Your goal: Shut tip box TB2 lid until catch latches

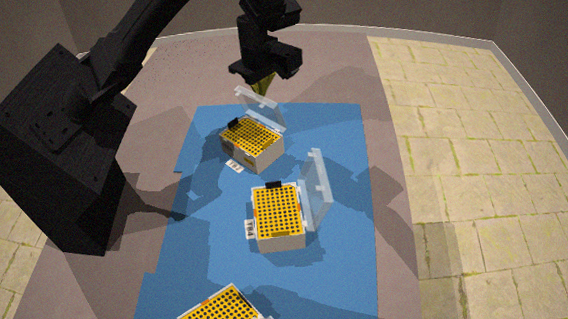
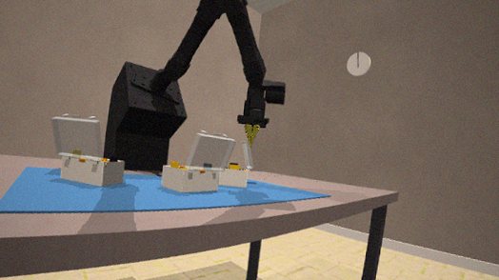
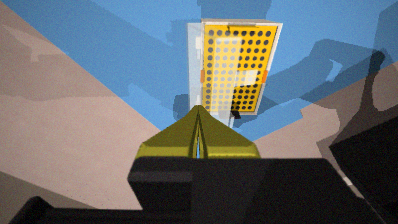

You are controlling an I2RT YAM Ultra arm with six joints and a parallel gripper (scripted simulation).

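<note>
hand: hand (image 1: 265, 85) has its yellow fingers pressed together, nothing between them; tips point down, hanging above the far box's lid at the 12 o'clock end of the mat in the top view
arm: black arm (image 2: 247, 46) arches up from the black base block (image 2: 142, 117) and drops to the hand
far box: tip box (image 1: 252, 143) near the 12 o'clock end of the blue mat (image 1: 220, 239), turned at an angle; its clear lid (image 1: 260, 106) stands up, tilted; the wrist view looks down through this lid (image 3: 220, 70) at the yellow insert (image 3: 240, 65)
far box ID: label tape (image 1: 234, 165) lies on the mat just in front of it; text too small to read, so cannot tell whether this is TB2
middle box: tip box (image 1: 278, 216) at mat centre, lid (image 1: 318, 185) open on the 3 o'clock side, upright; tape (image 1: 249, 229) at its 9 o'clock side seems to read TB4, blurred
near box: tip box (image 1: 219, 314) at the 6 o'clock edge of the top view, partly cut off, lid (image 2: 77, 135) standing open in the exterior view; ID not legible
inserts: yellow hole grids sit in all three boxes
boxes: all three stand flat on the mat, well apart from each other
bench: bench (image 2: 285, 203) carries the mat and the base block
</note>
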